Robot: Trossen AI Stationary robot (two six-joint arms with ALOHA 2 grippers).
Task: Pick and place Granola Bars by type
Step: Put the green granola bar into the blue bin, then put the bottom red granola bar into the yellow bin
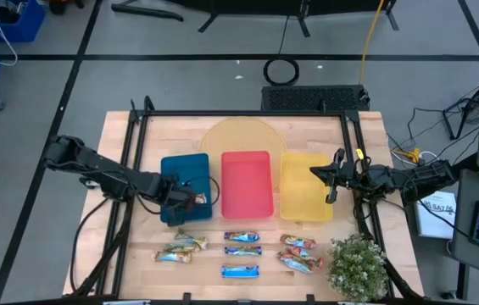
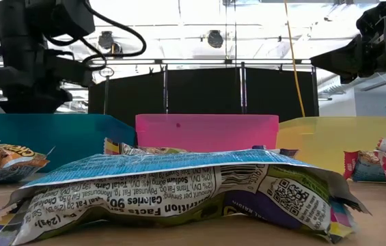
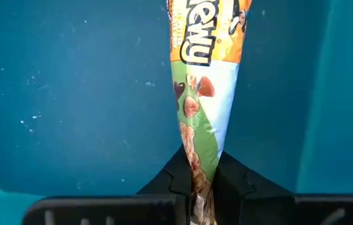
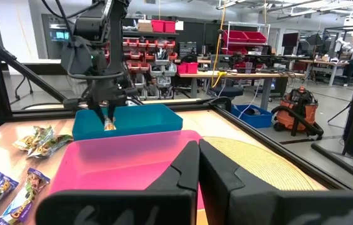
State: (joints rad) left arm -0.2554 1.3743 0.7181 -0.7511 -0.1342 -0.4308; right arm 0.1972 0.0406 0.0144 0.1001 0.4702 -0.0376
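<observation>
The left claw (image 3: 204, 187) hung over the blue tray (image 1: 175, 168), its two dark fingers (image 3: 173, 181) pinched on the crimped end of a tan-gold granola bar (image 3: 204, 94). The bar pointed away from the claw toward the tray's floor; whether its far end touched that floor could not be told. From the right wrist view the same bar (image 4: 109, 125) showed as a small sliver dangling inside the tray, below its rim.

The right claw (image 4: 199, 165) waited with its fingers pressed together and nothing between them, held above the worktop (image 1: 375, 140) at the right edge of the yellow tray (image 1: 294, 212).

The three trays stood side by side, blue, red (image 1: 247, 207) and yellow, with only narrow gaps between them. Nearer the front edge the remaining bars lay in three groups, apart from the trays: tan-gold bars (image 1: 180, 247) on the left, blue-white bars (image 1: 242, 252) in the middle, red-orange-silver bars (image 1: 299, 253) on the right. A small bushy plant (image 1: 358, 264) stood just beside the right group, leaving little room there; the strip between the bars and the trays lay open.

In the low view one blue-white bar (image 2: 179, 195) filled the foreground and hid most of the others, and the top of the held bar was cut off in the left wrist view.
</observation>
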